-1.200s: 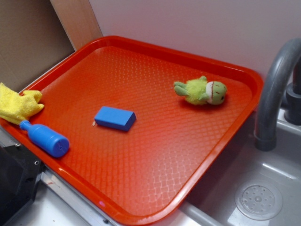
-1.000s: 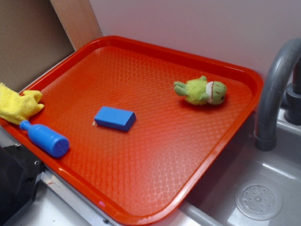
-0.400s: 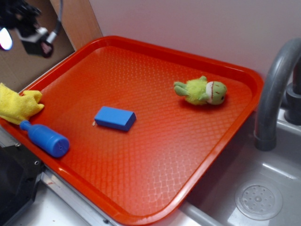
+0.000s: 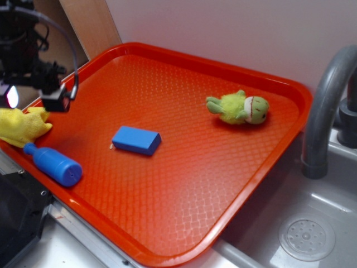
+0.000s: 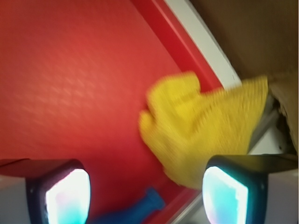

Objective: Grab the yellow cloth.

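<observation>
At the far left of the outside view, the gripper (image 4: pixel 33 95) hangs from a black arm just above the yellow cloth (image 4: pixel 21 126). Both of its fingers, one with a glowing pad, show here. The cloth lies crumpled over the left rim of a red tray (image 4: pixel 184 167), partly on the tray and partly spilling off its edge. Just in front of the cloth lies a blue bottle (image 4: pixel 54 164) on its side, its neck pointing toward the cloth and nearly touching it. Further right, near the middle of the tray, sits a blue block (image 4: pixel 136 139). Toward the tray's far right corner lies a green plush toy (image 4: pixel 239 108). At the right edge stands a grey faucet (image 4: pixel 326 106) over a sink (image 4: pixel 301 223).

In the wrist view, blurred, the gripper (image 5: pixel 145 191) is spread wide, its two lit fingers (image 5: pixel 67 196) apart at the bottom corners. The cloth (image 5: pixel 201 130) sits between and ahead of them, not yet touched.

The approach looks nearly done. What is left, as far as can be judged, is the final descent, the close, and the lift.
</observation>
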Available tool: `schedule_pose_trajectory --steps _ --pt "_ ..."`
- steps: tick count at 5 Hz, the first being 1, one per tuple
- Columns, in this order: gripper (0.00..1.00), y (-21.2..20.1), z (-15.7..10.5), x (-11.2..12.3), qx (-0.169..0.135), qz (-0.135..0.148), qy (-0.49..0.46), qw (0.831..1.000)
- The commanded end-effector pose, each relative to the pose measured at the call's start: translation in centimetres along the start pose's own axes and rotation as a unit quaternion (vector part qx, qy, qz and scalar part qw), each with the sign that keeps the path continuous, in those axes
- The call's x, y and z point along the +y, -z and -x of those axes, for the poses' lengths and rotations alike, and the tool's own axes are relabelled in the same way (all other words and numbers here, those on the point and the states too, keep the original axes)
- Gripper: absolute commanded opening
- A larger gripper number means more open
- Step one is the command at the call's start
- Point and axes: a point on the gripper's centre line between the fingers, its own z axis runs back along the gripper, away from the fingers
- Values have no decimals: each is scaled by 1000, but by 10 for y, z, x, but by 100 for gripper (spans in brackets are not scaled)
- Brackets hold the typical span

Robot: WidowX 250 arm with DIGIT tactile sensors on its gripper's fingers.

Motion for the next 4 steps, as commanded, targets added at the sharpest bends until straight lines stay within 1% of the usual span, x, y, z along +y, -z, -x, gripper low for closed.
schedule_pose_trajectory --steps 1,2,3,4 --pt "100 35 -5 44 -19 -2 48 999" --pt "100 37 -19 54 -29 -5 70 997" --pt "100 52 -25 44 -36 -8 98 994" --pt "13 70 -23 35 -35 -21 124 991"
